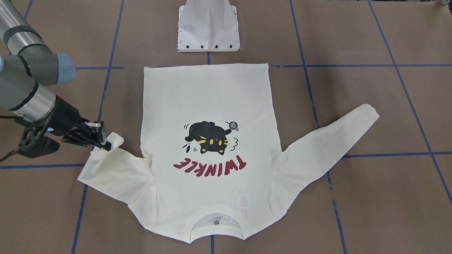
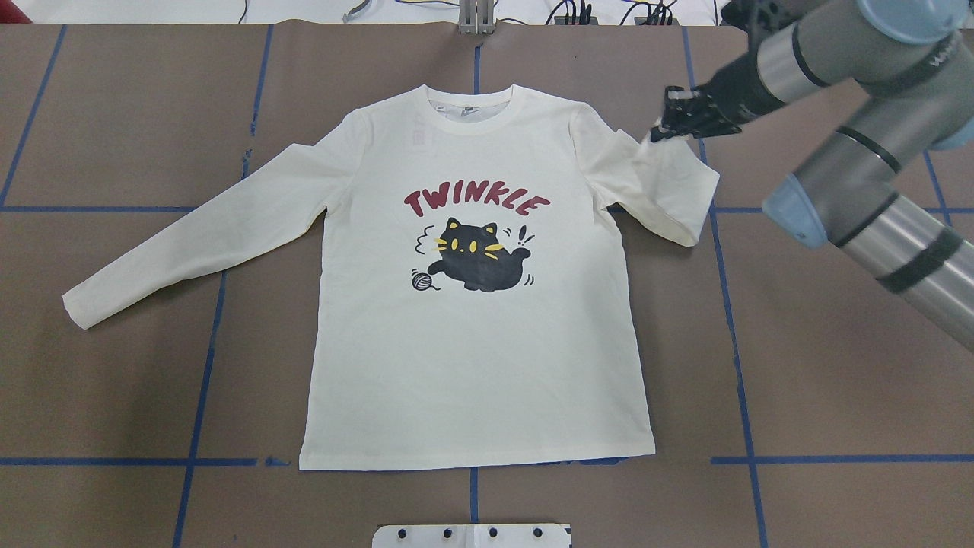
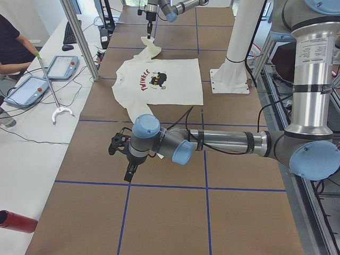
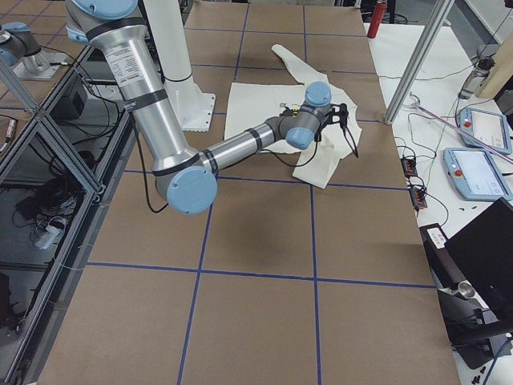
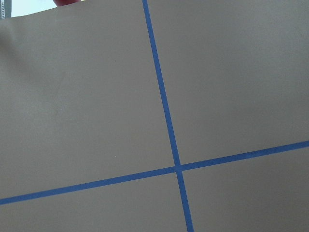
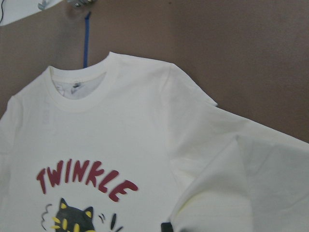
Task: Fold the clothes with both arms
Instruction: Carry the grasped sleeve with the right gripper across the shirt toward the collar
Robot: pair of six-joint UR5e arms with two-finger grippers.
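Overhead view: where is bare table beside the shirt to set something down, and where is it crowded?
Bare table lies right of the shirt body, below the folded sleeve; another patch lies left, below the outstretched sleeve. Crowded: the far right corner, where the right pincer grips the folded sleeve.

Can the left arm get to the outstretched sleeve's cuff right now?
Probably yes. The outstretched sleeve lies flat and uncovered, and the right gripper holds the other sleeve. The left gripper is over bare table, short of the shirt.
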